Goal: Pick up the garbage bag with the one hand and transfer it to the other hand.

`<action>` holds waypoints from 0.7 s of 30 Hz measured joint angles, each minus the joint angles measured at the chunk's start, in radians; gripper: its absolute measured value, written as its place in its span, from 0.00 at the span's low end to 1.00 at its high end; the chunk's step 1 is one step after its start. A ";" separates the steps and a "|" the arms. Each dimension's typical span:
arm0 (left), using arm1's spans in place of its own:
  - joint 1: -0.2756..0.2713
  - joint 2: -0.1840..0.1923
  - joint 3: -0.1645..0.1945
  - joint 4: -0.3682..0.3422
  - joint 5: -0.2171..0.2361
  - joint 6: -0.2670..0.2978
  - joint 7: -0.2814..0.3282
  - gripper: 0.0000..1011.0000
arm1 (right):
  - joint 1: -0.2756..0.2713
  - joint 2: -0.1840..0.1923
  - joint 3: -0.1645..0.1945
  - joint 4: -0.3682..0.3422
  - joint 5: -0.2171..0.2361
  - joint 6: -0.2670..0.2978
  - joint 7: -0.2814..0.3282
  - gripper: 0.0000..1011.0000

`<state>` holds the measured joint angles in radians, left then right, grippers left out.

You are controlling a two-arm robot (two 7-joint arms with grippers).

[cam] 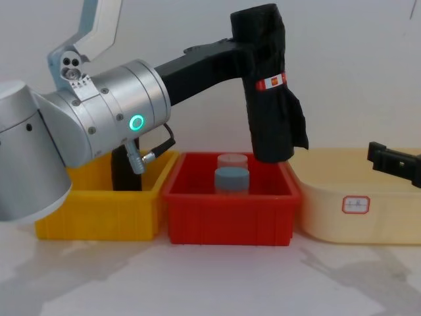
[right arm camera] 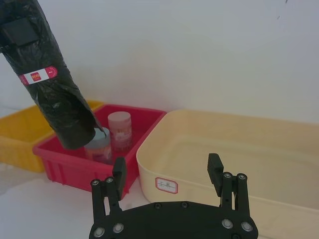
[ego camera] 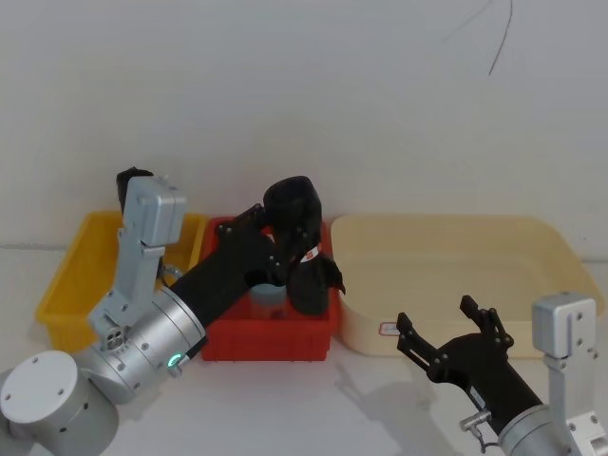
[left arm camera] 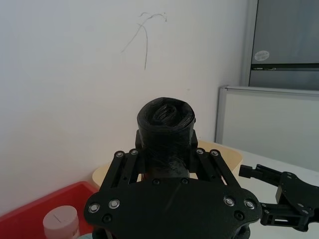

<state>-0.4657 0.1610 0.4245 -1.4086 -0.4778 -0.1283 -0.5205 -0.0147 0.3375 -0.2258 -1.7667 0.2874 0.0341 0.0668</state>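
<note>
The garbage bag [cam: 270, 99] is a thick black roll with a red-and-white sticker [cam: 270, 81]. It hangs nearly upright above the right side of the red bin [cam: 230, 217]. My left gripper [cam: 247, 49] is shut on the bag's upper part, and the lower end hangs loose and slightly flared. The left wrist view looks along the bag [left arm camera: 165, 129] held between the fingers [left arm camera: 130, 167]. The bag [ego camera: 296, 237] also appears in the head view and, as a tilted roll [right arm camera: 50, 84], in the right wrist view. My right gripper [ego camera: 446, 328] stands open and holds nothing, low in front of the cream tub, to the right of the bag and apart from it.
Two jars [cam: 232, 179] stand in the red bin. A yellow bin [ego camera: 66, 285] on the left holds another black roll [cam: 125, 171]. A large cream tub [ego camera: 446, 285] with a small label sits on the right. A white wall stands close behind the bins.
</note>
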 joint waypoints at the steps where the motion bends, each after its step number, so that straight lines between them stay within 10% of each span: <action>1: 0.000 0.000 0.001 0.000 0.000 0.000 0.000 0.42 | 0.000 0.000 0.000 0.000 0.000 0.000 0.000 0.99; 21: 0.000 0.013 0.005 -0.018 -0.002 -0.007 0.019 0.42 | 0.000 0.003 -0.001 -0.003 -0.002 0.003 0.007 0.99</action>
<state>-0.4658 0.1742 0.4293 -1.4266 -0.4803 -0.1350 -0.5018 -0.0146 0.3408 -0.2269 -1.7699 0.2855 0.0373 0.0742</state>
